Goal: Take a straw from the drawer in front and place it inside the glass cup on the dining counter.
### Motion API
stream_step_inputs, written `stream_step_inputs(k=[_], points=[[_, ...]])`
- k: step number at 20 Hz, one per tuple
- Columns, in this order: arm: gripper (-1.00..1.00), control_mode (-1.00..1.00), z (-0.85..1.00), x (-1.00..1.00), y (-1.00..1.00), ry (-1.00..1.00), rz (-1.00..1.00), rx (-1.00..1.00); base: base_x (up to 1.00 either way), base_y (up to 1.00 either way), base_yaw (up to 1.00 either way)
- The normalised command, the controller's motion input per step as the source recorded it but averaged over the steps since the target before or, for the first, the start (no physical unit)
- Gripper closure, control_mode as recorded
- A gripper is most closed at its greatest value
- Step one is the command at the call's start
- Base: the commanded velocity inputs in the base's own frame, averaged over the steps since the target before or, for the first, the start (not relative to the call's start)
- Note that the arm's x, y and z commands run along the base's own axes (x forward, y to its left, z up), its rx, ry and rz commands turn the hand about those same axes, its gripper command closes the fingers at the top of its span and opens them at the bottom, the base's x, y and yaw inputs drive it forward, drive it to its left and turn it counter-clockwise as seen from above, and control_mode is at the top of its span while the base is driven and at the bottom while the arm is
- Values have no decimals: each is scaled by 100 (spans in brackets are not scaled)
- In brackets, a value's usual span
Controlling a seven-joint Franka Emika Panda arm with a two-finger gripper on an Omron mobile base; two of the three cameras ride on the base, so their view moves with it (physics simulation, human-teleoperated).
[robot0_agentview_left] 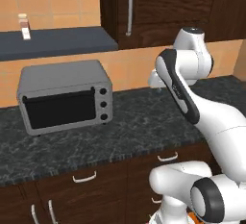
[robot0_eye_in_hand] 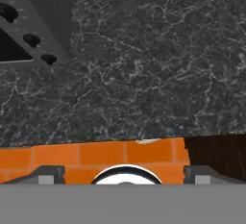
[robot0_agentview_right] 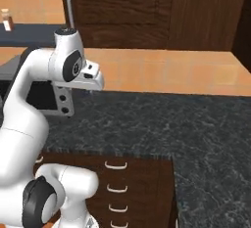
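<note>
Claw (robot0_eye_in_hand: pixel 125 174) hangs above the black worktop (robot0_eye_in_hand: pixel 144 64), jaws spread wide and holding nothing, its tips far apart at the bottom of the hand view. The white arm (robot0_agentview_left: pixel 190 98) folds up from the base, elbow high, wrist bent down over the stone. Beside it sits a grey oven (robot0_agentview_left: pixel 65 102). Below the worktop edge, the drawer (robot0_agentview_left: pixel 166 163) is shut, dark brown with a small curved silver handle (robot0_agentview_left: pixel 167 157).
</note>
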Motion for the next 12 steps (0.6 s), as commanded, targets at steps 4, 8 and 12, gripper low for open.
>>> stream_step_inputs(k=[4,8,12], points=[[-100,100,0,0,0,0,0,0,0,67,-67],[-100,100,0,0,0,0,0,0,-2,65,-66],[-100,100,0,0,0,0,0,0,-10,78,-60]])
